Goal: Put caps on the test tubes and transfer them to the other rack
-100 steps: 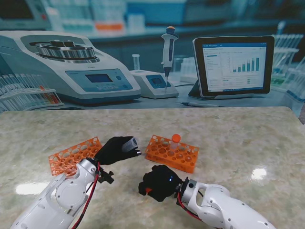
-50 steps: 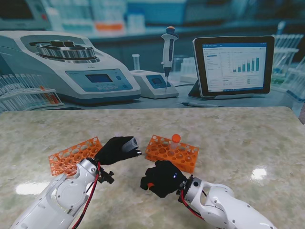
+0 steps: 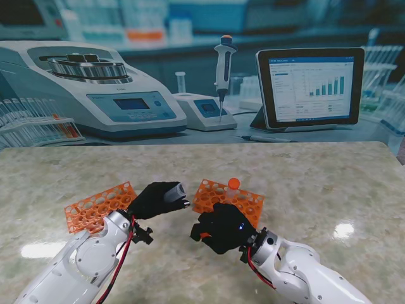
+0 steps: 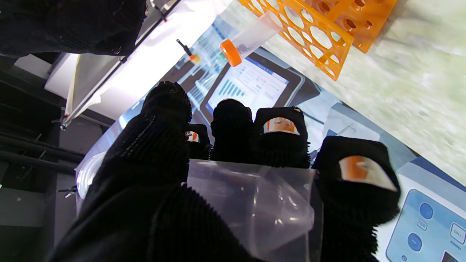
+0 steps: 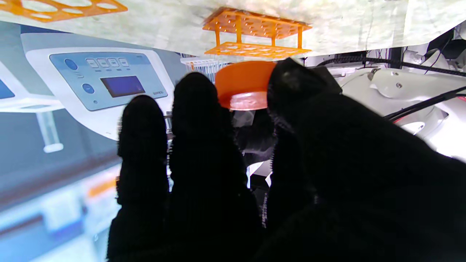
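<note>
Stand view first: two orange racks sit on the counter. The left rack looks empty; the right rack holds one capped tube, so I judge one transfer done. The left hand is closed around an open tube, its mouth pointing toward the right hand, which hovers just beside that mouth with a bit of orange showing at its fingers. The two are near but apart, so this tube is not yet capped.

Left wrist view: clear open tube lies gripped across the fingers. Beyond stand the rack and its capped tube.

Right wrist view: fingers pinch one orange cap; the other rack stands on the counter beyond.

Count: two racks, two tubes, one loose cap. What remains, I judge, is to seat the cap and put this tube in the right rack.
</note>
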